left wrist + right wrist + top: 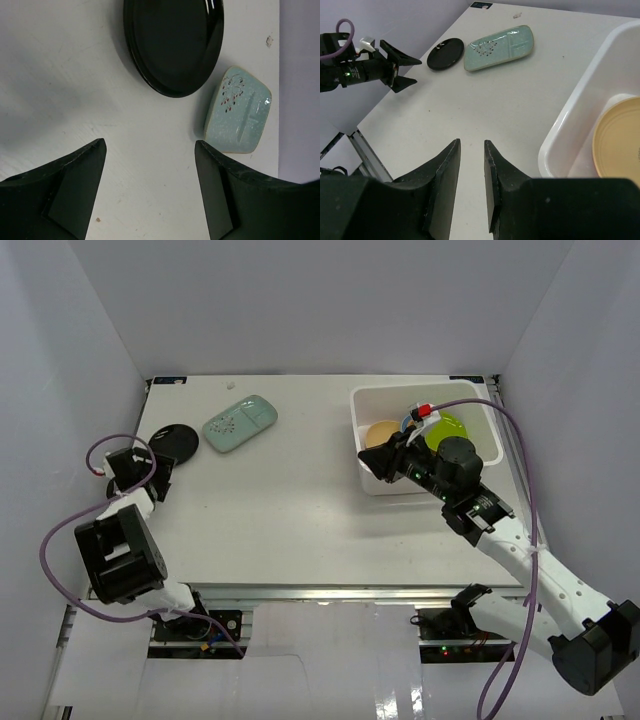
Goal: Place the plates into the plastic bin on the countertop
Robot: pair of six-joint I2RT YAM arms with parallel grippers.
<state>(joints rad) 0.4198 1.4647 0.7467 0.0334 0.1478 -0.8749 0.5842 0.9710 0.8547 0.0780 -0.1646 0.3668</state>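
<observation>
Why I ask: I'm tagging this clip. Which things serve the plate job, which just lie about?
Job: black plate, mint-green plate, tan plate and lime plate inside the white bin, countertop.
Lying about: only the purple cables, part of the rig.

The top external view looks down from high above the near edge over the whole flat white surface (290, 520), far enough that the round black plate (174, 441) and the mint-green rounded-rectangular dotted dish (239, 422) look small. The left wrist view sits close over those two dishes, facing steeply down between the dark fingers of the left claw (150, 150). The right wrist view looks low across the surface from beside the white plastic bin (570, 120), past the right claw (471, 145), sharing both dishes farther off.
</observation>
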